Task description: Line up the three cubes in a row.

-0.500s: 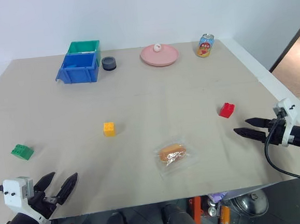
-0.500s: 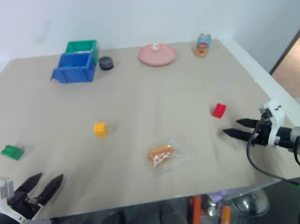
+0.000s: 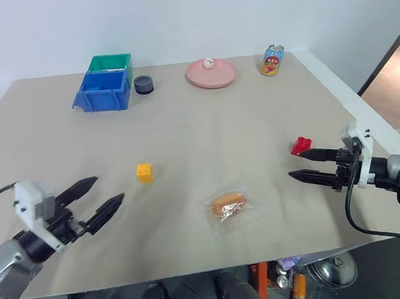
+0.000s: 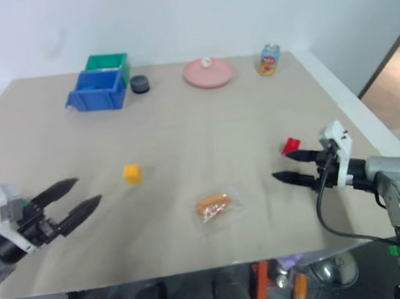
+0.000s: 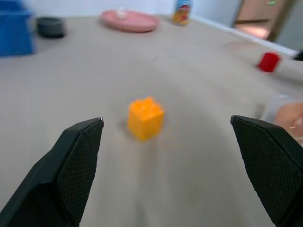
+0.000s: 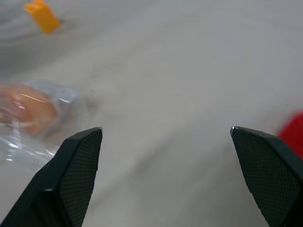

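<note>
Now we see both pincers released, jaws spread wide. Our left pincer (image 3: 100,198) hovers near the tabletop's (image 3: 205,132) left edge, aimed at the small yellow studded plastic cube (image 3: 143,172) toward the middle, well apart. Our right pincer (image 3: 298,164) sits just beside the red studded plastic cube (image 3: 300,144) near the right edge, its upper finger almost touching.

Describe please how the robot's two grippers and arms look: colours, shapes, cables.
Each gripper, left and right, has two black pointed fingers with a fine mesh texture, mounted on a white block. Behind come grey wrists. A black cable loops under the right arm.
</note>
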You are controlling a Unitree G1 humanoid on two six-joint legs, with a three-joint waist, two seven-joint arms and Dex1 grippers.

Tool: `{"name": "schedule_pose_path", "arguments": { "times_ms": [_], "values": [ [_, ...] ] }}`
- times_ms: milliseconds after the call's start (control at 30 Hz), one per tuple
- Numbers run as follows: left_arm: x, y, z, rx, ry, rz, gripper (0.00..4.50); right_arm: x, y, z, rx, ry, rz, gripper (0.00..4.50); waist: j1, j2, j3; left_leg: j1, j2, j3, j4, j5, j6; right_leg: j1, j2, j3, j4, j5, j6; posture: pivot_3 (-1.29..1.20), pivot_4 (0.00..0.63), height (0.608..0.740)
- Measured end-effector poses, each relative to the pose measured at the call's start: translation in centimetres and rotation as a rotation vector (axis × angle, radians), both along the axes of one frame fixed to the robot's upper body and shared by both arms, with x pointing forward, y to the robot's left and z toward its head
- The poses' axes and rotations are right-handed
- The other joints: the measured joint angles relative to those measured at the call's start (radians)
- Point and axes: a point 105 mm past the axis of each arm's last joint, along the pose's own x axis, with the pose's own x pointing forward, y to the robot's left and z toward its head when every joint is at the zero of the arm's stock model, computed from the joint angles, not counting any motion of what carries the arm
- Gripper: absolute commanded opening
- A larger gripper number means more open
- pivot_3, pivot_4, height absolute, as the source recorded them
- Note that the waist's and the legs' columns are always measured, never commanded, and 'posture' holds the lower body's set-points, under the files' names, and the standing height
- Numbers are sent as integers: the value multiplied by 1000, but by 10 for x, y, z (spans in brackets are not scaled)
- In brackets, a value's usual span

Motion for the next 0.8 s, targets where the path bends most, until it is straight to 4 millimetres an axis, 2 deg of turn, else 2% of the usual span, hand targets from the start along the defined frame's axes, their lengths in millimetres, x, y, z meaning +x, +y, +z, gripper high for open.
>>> {"name": "schedule_pose_path", "arguments": {
  "times_ms": [100, 200, 500, 800],
  "values": [
    [6, -30, 5, 44, -17, -175, 4446, -11, 29, 13, -11, -13, 161, 4500, 1, 0, 0, 0, 0, 0, 0, 0, 0, 1, 0, 0, 0, 0, 0, 0, 150, 740],
    [11, -48, -2, 51, 21, -292, 4446, -18, 49, 9, -37, 14, 282, 4500, 1, 0, 0, 0, 0, 0, 0, 0, 0, 1, 0, 0, 0, 0, 1, 0, 150, 740],
    [25, -68, -4, 79, 8, -419, 4446, -13, 90, -6, -61, -3, 426, 4500, 2, 0, 0, -1, 0, -1, 0, 0, 0, 0, 1, -1, 0, 0, 1, 0, 150, 740],
    [31, -78, 4, 59, -25, -449, 4446, -18, 108, -33, -150, 12, 507, 4500, 9, 0, 0, -1, 0, -2, 0, 0, 0, 1, 1, -1, 0, 0, 2, 0, 150, 740]
  ]
}}
